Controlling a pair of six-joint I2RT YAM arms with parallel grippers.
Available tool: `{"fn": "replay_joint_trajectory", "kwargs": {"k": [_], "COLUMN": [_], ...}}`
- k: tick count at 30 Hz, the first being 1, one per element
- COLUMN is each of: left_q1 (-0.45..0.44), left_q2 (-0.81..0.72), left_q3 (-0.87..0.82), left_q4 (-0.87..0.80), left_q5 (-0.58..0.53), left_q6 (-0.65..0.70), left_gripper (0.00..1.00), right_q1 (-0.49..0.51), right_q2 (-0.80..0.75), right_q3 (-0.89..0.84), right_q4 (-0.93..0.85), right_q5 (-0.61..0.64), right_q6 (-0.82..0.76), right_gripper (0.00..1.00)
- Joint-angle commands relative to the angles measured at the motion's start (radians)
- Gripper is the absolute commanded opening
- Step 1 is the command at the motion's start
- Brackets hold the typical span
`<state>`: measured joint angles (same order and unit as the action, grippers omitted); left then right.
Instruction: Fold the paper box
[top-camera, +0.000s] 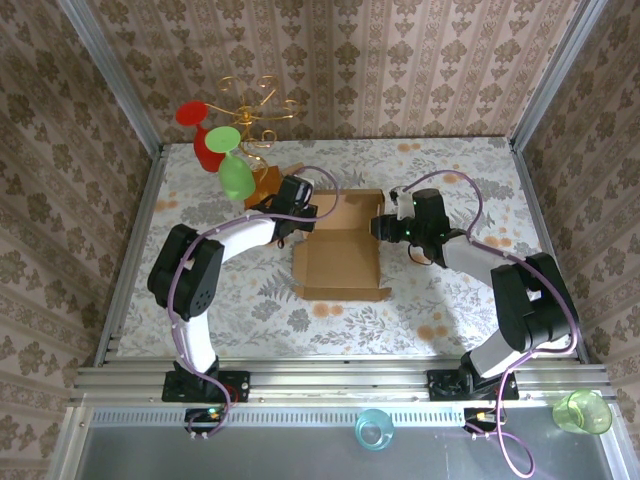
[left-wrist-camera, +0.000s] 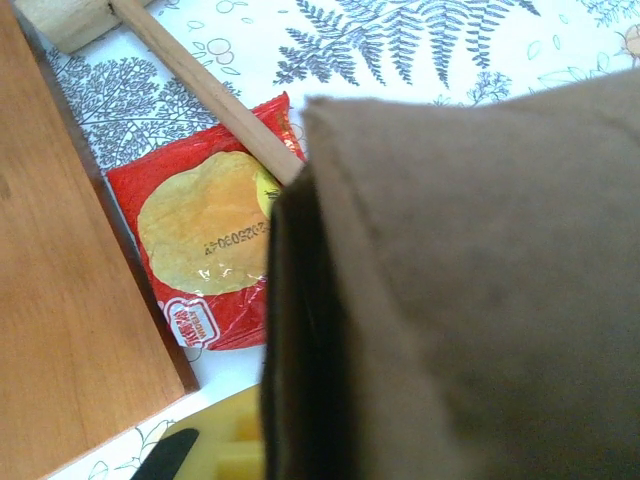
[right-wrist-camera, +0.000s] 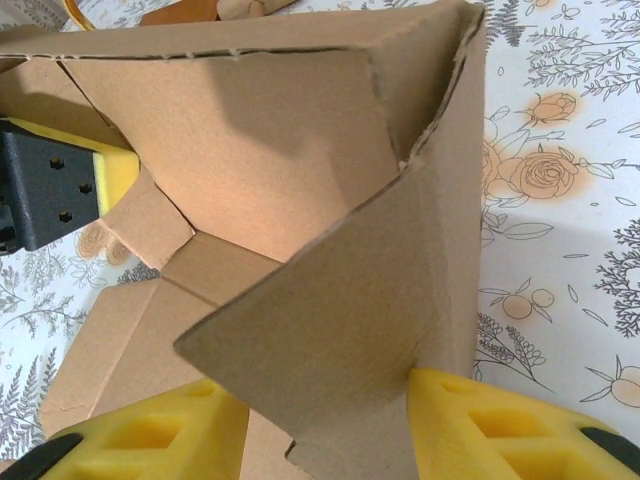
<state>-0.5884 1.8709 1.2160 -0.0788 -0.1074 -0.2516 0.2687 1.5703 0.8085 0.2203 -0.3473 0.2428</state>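
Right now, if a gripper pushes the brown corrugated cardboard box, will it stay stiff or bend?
The brown corrugated cardboard box probably hinges at its creases, since its flaps stand at angles. It looks thin and light, so it may slide on the flowered table. Its perforated edge might tear.

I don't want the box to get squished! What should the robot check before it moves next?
1. Right fingers on either side of a flap of the box: ok.
2. Left fingers gripping the opposite wall: ok.
3. Box fully folded: not ok, the near panel lies flat.
4. Red snack packet clear of the box: cannot tell.
5. Wooden block apart from the box: ok.
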Motion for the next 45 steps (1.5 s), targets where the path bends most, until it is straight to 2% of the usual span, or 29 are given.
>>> {"fn": "replay_joint_trajectory", "kwargs": {"k": [1, 7, 9, 14, 17, 21, 27, 32, 37, 40, 45], "left_q1": [0.006, 0.006, 0.006, 0.009, 0.014, 0.019, 0.024, 0.025, 0.025, 0.025, 0.027], "left_q2": [-0.032, -0.052, -0.051, -0.068, -0.116, -0.18, -0.209, -0.214, -0.213, -0.212, -0.212], "left_q3": [-0.023, -0.025, -0.032, -0.067, -0.096, -0.115, -0.113, -0.119, -0.115, -0.11, -0.111], "left_q4": [-0.032, -0.063, -0.062, -0.032, -0.011, -0.003, -0.019, -0.01, -0.011, -0.018, -0.011], "left_q5": [0.042, 0.023, 0.013, 0.006, 0.021, 0.05, 0.055, 0.057, 0.062, 0.057, 0.057], "left_q6": [-0.049, -0.089, -0.096, -0.12, -0.152, -0.187, -0.192, -0.193, -0.186, -0.183, -0.181], "left_gripper": [0.0, 0.0, 0.0, 0.0, 0.0, 0.0, 0.0, 0.0, 0.0, 0.0, 0.0], "right_q1": [-0.008, -0.012, -0.01, -0.008, -0.004, 0.004, 0.003, 0.001, 0.0, 0.006, 0.018], "right_q2": [-0.017, -0.033, -0.088, -0.232, -0.25, -0.25, -0.141, -0.087, -0.043, -0.09, -0.145], "right_q3": [0.0, 0.029, -0.013, -0.173, -0.239, -0.304, -0.286, -0.269, -0.271, -0.311, -0.3], "right_q4": [0.007, -0.068, -0.081, -0.061, -0.022, 0.027, 0.112, 0.12, 0.16, 0.215, 0.138], "right_q5": [0.016, 0.067, 0.111, 0.198, 0.165, 0.189, 0.071, 0.102, 0.118, 0.122, 0.153], "right_q6": [0.032, 0.05, 0.088, 0.208, 0.245, 0.279, 0.368, 0.384, 0.397, 0.405, 0.376], "right_gripper": [0.47, 0.57, 0.61, 0.63, 0.62, 0.57, 0.48, 0.38, 0.37, 0.39, 0.41]}}
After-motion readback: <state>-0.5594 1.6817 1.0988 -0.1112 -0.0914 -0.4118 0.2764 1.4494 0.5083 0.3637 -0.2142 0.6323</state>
